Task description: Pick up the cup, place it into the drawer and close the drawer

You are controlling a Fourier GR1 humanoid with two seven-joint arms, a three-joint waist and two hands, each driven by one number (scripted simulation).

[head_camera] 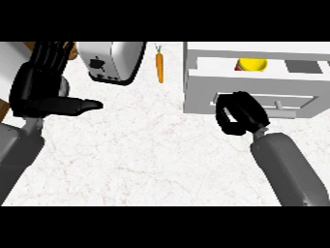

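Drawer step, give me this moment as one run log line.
cup: in open drawer | right robot hand: curled at drawer front | left robot hand: open, resting at left | drawer: not closed

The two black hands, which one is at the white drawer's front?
The right black hand, fingers curled against the white drawer front. The left black hand rests open near the silver toaster.

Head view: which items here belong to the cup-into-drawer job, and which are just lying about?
Belongs to the job:
- yellow cup, inside the drawer
- white drawer, open
- right hand, at the drawer front

Just lying about:
- toaster
- carrot
- left hand, resting at the left
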